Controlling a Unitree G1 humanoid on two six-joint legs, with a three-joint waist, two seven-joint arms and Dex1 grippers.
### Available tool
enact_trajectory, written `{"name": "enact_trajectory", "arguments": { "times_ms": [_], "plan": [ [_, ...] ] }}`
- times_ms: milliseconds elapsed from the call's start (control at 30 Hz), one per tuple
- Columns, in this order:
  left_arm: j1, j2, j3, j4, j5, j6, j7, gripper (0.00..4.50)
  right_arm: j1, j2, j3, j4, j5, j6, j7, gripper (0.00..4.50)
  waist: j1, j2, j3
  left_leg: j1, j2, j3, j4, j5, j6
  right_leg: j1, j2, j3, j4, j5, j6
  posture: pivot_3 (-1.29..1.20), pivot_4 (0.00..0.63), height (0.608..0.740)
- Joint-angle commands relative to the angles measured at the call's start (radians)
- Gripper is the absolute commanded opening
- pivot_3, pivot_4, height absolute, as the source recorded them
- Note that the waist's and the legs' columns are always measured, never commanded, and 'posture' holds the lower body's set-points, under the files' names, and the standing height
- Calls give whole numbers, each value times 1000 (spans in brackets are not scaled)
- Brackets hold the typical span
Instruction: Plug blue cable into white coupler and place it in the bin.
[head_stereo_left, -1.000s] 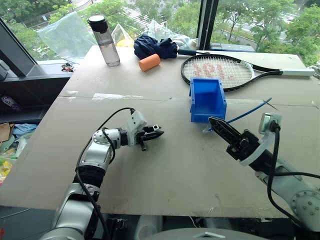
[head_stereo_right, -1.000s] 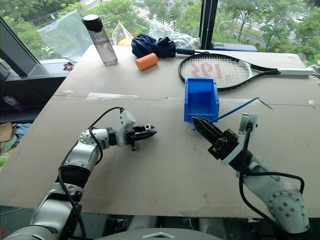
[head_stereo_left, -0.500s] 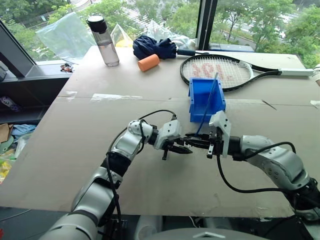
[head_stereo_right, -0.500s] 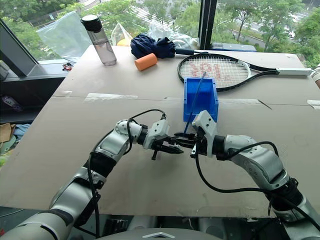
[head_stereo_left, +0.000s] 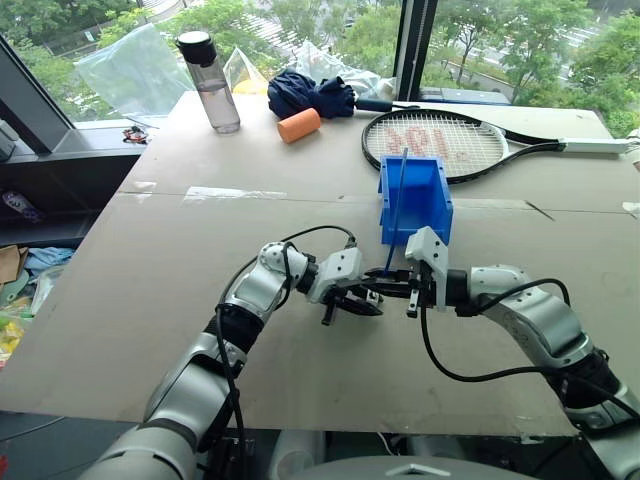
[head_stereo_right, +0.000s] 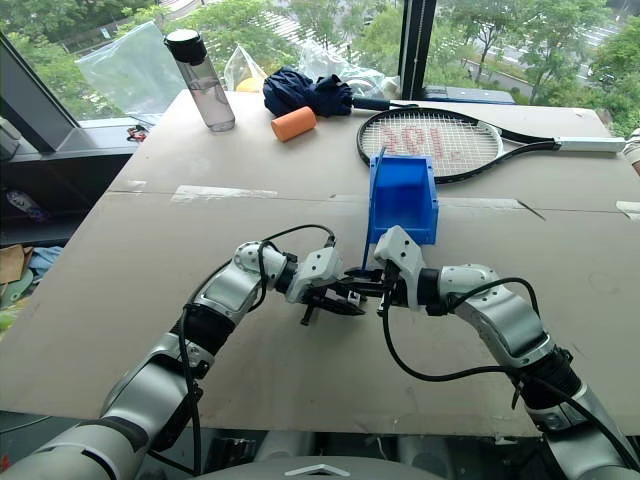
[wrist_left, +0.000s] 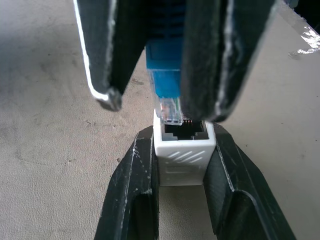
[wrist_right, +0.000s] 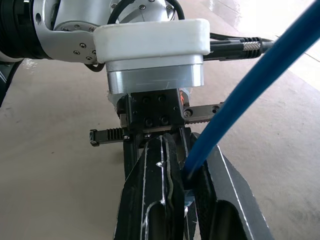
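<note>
White plastic is the target here: the white coupler (wrist_left: 184, 150) sits pinched between the two black fingers of the left pincer (head_stereo_left: 352, 300), socket facing the right pincer (head_stereo_left: 397, 288), which is clamped tight on the blue cable (wrist_left: 165, 70) just behind its clear plug (wrist_left: 169, 111). The two pincers meet tip to tip above the bare table (head_stereo_left: 150, 270), in front of the bin (head_stereo_left: 414, 199), and the free length of cable rises up across the bin's open front. From the left wrist view the plug tip is right at the socket mouth, seemingly touching the rim but not seated, and it looks shifted toward one side of the opening. The step in hand, as I judge it, is the insertion itself. Doing it well calls for sliding the plug sideways until it is centred on the socket, keeping its long axis in line with the coupler's, then pushing straight in with no twist while the left pincer holds firm. Whether the latch tab faces the notch I cannot tell. A skewed push could pop the little block out of its grip, so go slowly. The bin comes afterwards.
</note>
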Motion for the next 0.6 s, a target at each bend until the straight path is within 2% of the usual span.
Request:
{"name": "enact_trajectory", "arguments": {
  "times_ms": [33,333,600],
  "plan": [
    [-25,-16,13,-36,-15,-7,-3,574,4,10,41,20,-61,-5,17,0,0,0,-1,0,0,0,0,0,0,0,0,0,0,0,0,0,150,740],
    [-21,-20,14,-44,-15,6,0,574,11,23,68,9,-126,-14,51,0,-1,-3,-3,3,0,-1,0,0,0,3,0,-1,0,0,0,0,150,740],
    [-24,-22,17,-41,-17,9,2,574,29,18,63,-14,-123,19,79,0,0,-3,-3,3,0,-2,0,0,0,3,0,-2,0,0,0,0,150,740]
  ]
}}
